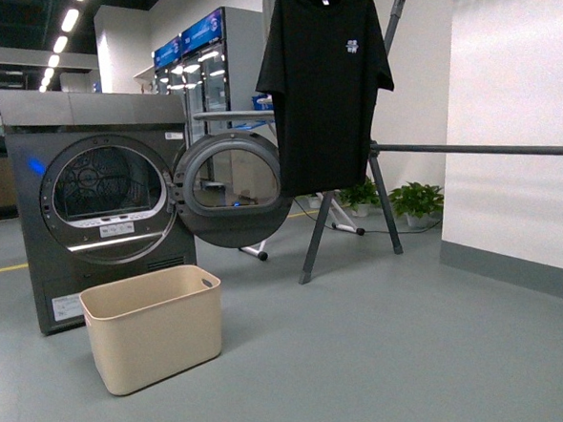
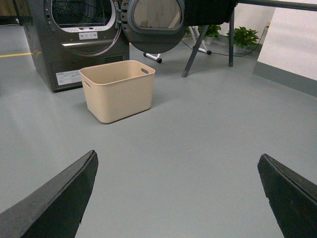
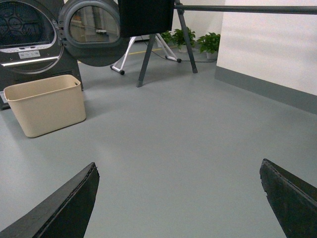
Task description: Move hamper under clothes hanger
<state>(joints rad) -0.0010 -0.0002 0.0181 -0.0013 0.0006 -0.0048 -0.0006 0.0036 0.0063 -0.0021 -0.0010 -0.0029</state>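
The beige hamper (image 1: 155, 326) stands empty on the grey floor in front of the dryer, left of the clothes hanger (image 1: 478, 148). The hanger's dark grey bar runs to the right and its slanted legs (image 1: 316, 236) stand behind and right of the hamper. A black T-shirt (image 1: 324, 84) hangs on it. My left gripper (image 2: 177, 163) is open and empty, well short of the hamper (image 2: 118, 90). My right gripper (image 3: 178, 168) is open and empty, with the hamper (image 3: 45, 104) far off to one side and the hanger's bar (image 3: 247, 9) beyond. Neither arm shows in the front view.
A grey dryer (image 1: 99, 203) stands behind the hamper with its round door (image 1: 231, 190) swung open to the right. A white wall panel (image 1: 520, 120) with a grey skirting is on the right. Potted plants (image 1: 417, 203) stand at the back.
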